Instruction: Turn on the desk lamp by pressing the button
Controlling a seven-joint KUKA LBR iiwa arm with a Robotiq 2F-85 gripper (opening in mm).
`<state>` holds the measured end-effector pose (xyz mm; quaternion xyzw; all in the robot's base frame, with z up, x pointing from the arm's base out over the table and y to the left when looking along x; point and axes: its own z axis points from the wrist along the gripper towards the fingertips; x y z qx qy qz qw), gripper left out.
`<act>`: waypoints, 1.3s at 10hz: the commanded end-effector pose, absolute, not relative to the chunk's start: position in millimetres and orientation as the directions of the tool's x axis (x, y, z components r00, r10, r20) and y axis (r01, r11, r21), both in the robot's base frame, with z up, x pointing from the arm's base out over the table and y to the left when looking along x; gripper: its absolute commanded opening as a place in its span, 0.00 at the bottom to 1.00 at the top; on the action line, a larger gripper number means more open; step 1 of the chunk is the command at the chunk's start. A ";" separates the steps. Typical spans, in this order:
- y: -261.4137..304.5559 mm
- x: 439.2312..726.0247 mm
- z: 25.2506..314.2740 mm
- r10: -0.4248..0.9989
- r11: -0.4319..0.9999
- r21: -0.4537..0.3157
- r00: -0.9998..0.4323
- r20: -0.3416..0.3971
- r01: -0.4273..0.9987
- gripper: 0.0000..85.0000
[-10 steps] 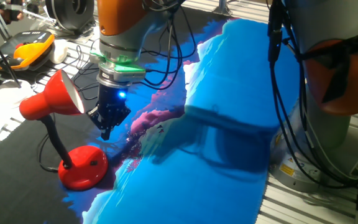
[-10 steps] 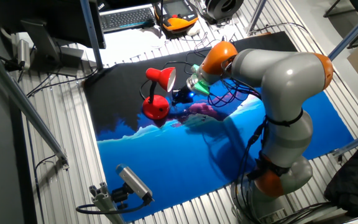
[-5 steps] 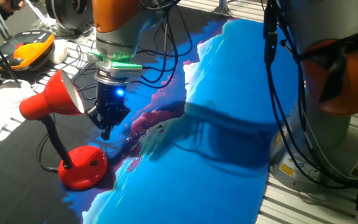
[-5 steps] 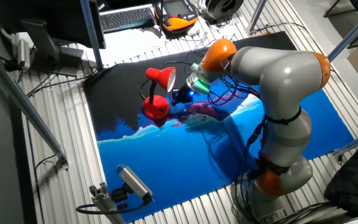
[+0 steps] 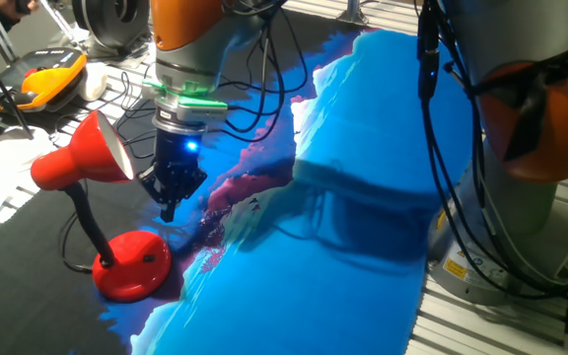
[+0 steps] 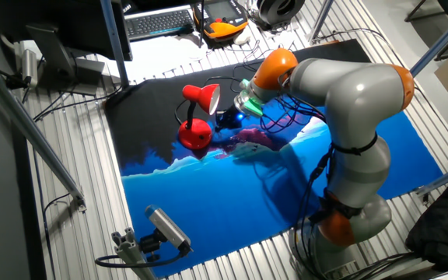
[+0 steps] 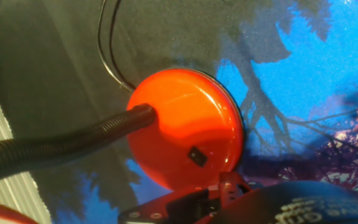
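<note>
The desk lamp stands on the dark end of the mat, with its red cone shade (image 5: 79,155) on a black bendy neck (image 5: 92,225) over the round red base (image 5: 131,266). It also shows in the other fixed view (image 6: 195,134). The hand view shows the base (image 7: 179,124) from above, with the button (image 7: 197,156) as a small dark square near its lower edge. My gripper (image 5: 169,209) hangs just right of the shade, above and right of the base, touching nothing. Its fingers taper together into one tip. Finger parts fill the bottom of the hand view (image 7: 247,198).
The lamp's black cord (image 7: 107,50) runs away from the base across the dark mat. A blue printed cloth (image 5: 363,197) covers the table's right side. An orange-and-black gadget (image 5: 45,79) and a keyboard (image 6: 160,21) lie past the mat's edge. A camera mount (image 6: 166,229) stands at the front.
The arm's wrist has shifted a touch to the left. The gripper tip stays almost where it was, above the base. The lamp has not moved.
</note>
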<state>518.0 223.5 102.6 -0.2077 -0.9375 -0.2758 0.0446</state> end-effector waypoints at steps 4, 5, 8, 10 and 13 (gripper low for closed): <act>233.7 523.4 83.8 0.380 0.742 0.520 -0.904 0.193 0.423 0.00; 236.8 526.3 80.7 0.387 0.732 0.529 -0.901 0.194 0.429 0.00; 254.8 527.3 84.4 0.420 0.712 0.529 -0.884 0.206 0.462 0.00; 265.0 527.4 82.7 0.430 0.715 0.523 -0.882 0.195 0.464 0.00; 274.6 527.0 72.5 0.434 0.718 0.525 -0.883 0.178 0.458 0.00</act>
